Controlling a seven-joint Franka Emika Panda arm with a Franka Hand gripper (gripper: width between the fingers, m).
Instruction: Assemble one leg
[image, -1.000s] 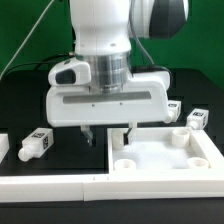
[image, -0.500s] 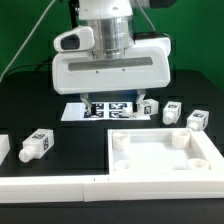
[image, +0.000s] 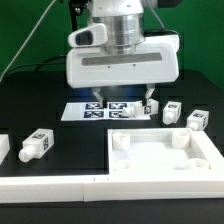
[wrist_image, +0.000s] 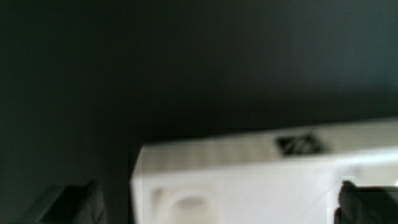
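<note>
My pincer (image: 120, 97) spread, empty, over the marker board (image: 84, 110). Nearest leg (image: 148, 108) on the table (image: 30, 95), beside the board. Likely light, stiff, slick plastic; I'd grip across its thick body.

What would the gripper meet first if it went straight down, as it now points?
Probably the marker board, which lies under the open gripper in the exterior view; depth is unclear, so this is not certain.

Exterior view: close, slightly raised, facing the arm (image: 120, 25) head-on across the black table (image: 30, 105). Wrist view: points downward, very near and blurred; shared ground is the table.
</note>
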